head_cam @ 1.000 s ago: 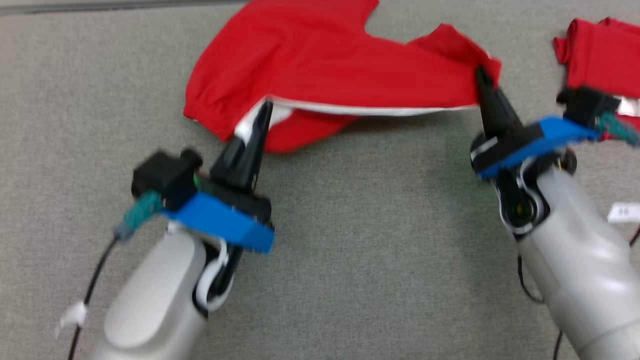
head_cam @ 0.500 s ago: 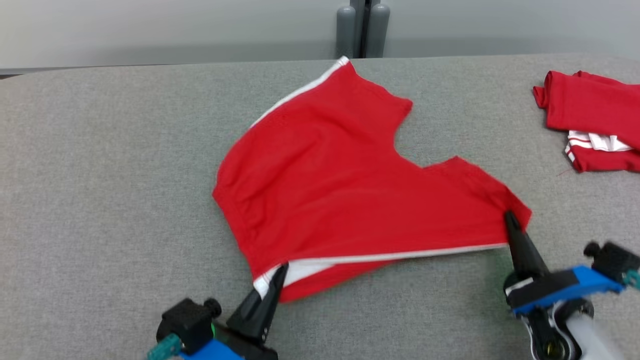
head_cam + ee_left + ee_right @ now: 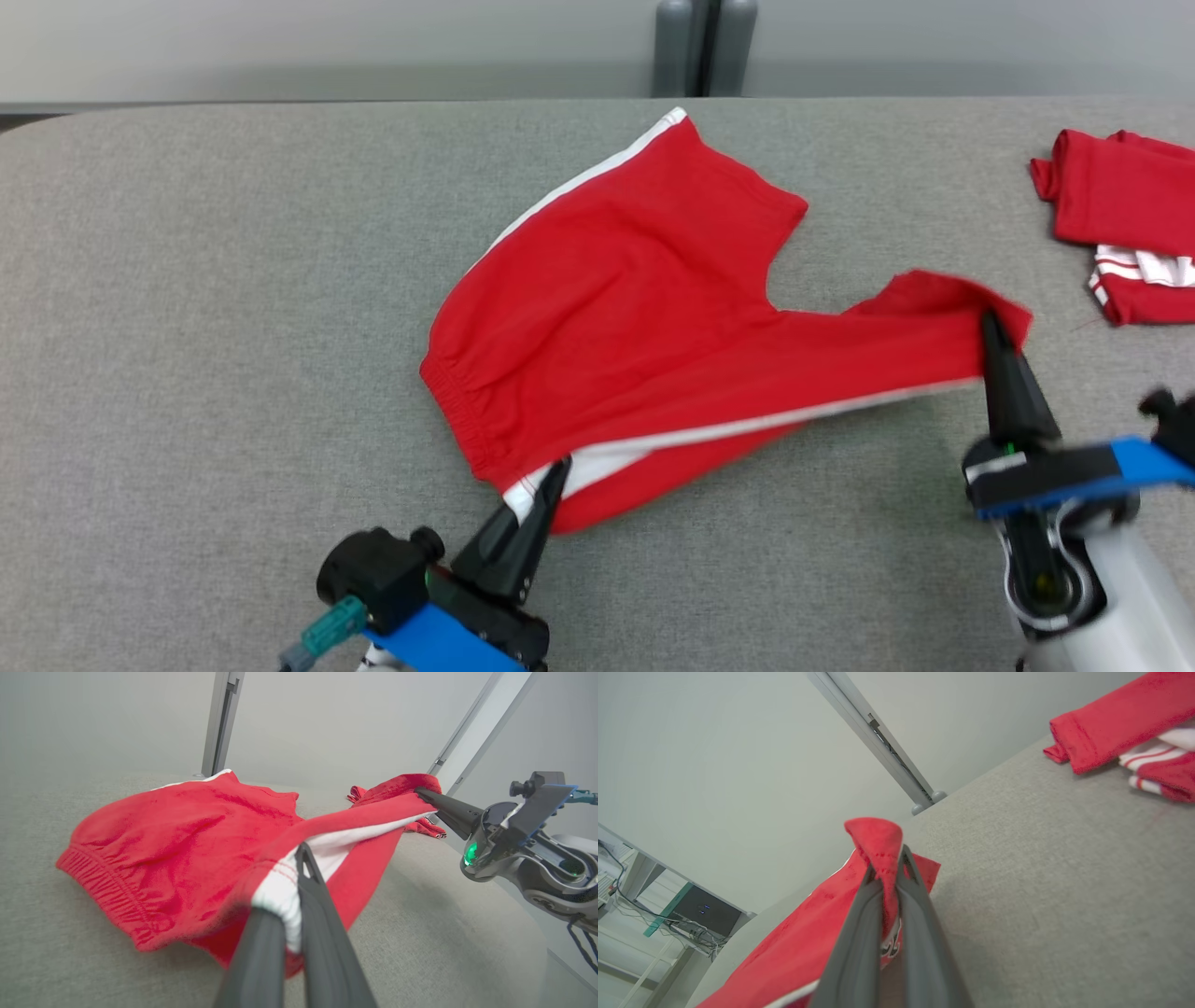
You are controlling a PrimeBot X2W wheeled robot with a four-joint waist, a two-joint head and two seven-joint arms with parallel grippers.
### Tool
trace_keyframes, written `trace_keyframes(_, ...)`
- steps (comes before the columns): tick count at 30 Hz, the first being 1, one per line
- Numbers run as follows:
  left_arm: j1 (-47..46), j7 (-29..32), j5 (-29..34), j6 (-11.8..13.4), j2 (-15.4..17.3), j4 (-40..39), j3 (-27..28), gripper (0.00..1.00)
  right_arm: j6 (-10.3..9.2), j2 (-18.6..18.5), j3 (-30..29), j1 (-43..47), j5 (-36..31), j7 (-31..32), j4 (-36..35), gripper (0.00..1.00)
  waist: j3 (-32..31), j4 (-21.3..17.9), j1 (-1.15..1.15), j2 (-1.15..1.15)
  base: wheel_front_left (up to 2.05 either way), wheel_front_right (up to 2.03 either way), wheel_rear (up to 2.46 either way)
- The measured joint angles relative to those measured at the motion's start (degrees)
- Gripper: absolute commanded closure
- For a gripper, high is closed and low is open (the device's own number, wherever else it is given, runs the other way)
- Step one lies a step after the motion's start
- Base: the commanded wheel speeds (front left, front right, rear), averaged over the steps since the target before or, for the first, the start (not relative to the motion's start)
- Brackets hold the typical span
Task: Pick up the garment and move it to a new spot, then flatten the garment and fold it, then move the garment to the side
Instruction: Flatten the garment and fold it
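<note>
Looking down from the head: red garment [image 3: 635,308], shorts with a white side stripe, lies mid-counter [image 3: 233,327], far leg flat and pointing toward the back edge. Near edge is raised off the grey surface and strung between the two arms; the remainder rests on the counter.

By the gathered waistband, left fingers [image 3: 544,487] pressed together on the white-striped corner. Left wrist view shows white cloth bunched between them. Arm behind them is cut off by the bottom edge.

At the hem of the near leg, right fingers [image 3: 999,350] pinched together on the cloth, which folds over their tips in right wrist view. Dark marks on the fabric low between these fingers, too squeezed to read. Forearm cut off at lower right; blue mount [image 3: 1074,476] blurred.

Lower layer under the lifted edge sits in shadow; how much of it touches the counter, cannot tell.

At the counter's far right, second red piece [image 3: 1116,201] with white stripes lies folded, well apart from the garment, cut by the frame edge. Behind the counter, grey post [image 3: 705,47], top cut off.
</note>
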Motion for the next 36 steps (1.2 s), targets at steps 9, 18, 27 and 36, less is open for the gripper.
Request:
trace_keyframes(9,-6.6,-0.2,0.8,-0.2,-4.6,1.9,4.1,1.00,-0.01,4.0,-2.6,-18.0,-9.4,3.9,9.4,1.00,3.4,3.4,0.01,0.01,0.00,0.00,0.00)
trace_keyframes(18,-14.9,-0.2,1.1,-0.3,-8.2,6.8,5.9,1.00,-0.01,6.2,-4.2,-36.7,-19.5,4.8,27.3,1.00,8.5,7.8,0.01,0.02,0.00,0.00,0.00)
trace_keyframes(27,-21.4,-0.2,0.4,-0.5,-10.1,11.1,5.6,1.00,-0.01,6.8,-6.4,-50.4,-27.2,2.0,43.9,1.00,13.2,11.2,0.01,0.02,0.00,0.00,0.00)
trace_keyframes(36,-22.9,-0.2,4.1,-0.5,-11.3,14.2,8.0,0.00,-0.01,7.6,-6.1,-54.9,-29.9,0.2,51.9,0.00,14.5,11.7,0.00,0.02,0.00,0.00,0.00)
